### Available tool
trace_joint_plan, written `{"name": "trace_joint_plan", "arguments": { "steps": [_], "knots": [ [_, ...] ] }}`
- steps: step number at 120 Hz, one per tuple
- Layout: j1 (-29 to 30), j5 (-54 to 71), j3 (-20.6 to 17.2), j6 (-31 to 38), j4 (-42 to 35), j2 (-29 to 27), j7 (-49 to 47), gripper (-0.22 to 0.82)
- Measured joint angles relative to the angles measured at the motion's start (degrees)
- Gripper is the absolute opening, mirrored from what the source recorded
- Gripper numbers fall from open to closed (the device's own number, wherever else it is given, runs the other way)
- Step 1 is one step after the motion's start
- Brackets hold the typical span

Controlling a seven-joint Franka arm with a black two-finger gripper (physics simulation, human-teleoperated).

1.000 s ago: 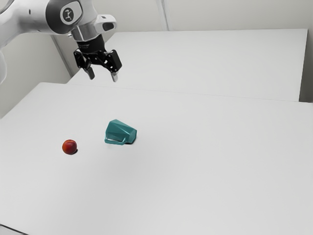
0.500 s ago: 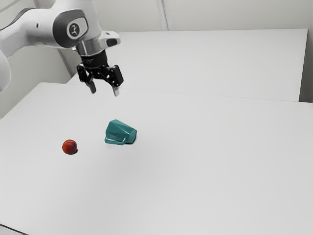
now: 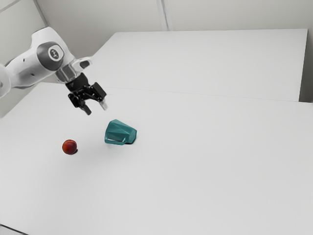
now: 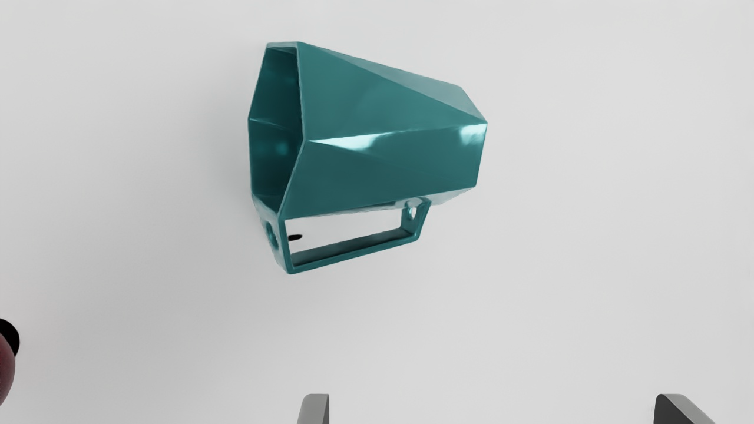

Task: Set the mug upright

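Released and empty, its 2 fingers (image 4: 314, 409) spread, the gripper (image 3: 96, 108) should descend squarely astride the tipped mug (image 4: 389, 159), clear of its handle (image 4: 353, 249), before closing.

The white table (image 3: 205, 176) bears a teal mug (image 3: 120, 132), tipped on its side, with its handle on the side toward the exterior camera. Near the mug, not touching it, a red ball (image 3: 69, 146) rests off its mouth end, to the exterior view's left of it.
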Motion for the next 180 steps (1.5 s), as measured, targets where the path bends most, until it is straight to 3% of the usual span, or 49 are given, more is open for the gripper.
{"name": "trace_joint_plan", "arguments": {
  "steps": [42,101,162,180],
  "knots": [
    [6.9,-12.7,0.3,0.8,9.6,17.0,16.7,0.60],
    [7.0,-23.8,-0.1,-4.4,9.7,23.7,29.6,0.60],
    [7.9,-27.8,-0.2,-8.8,10.1,25.3,35.6,0.01],
    [7.9,-28.1,-0.3,-9.4,10.1,25.0,36.7,-0.10]
  ]
}}
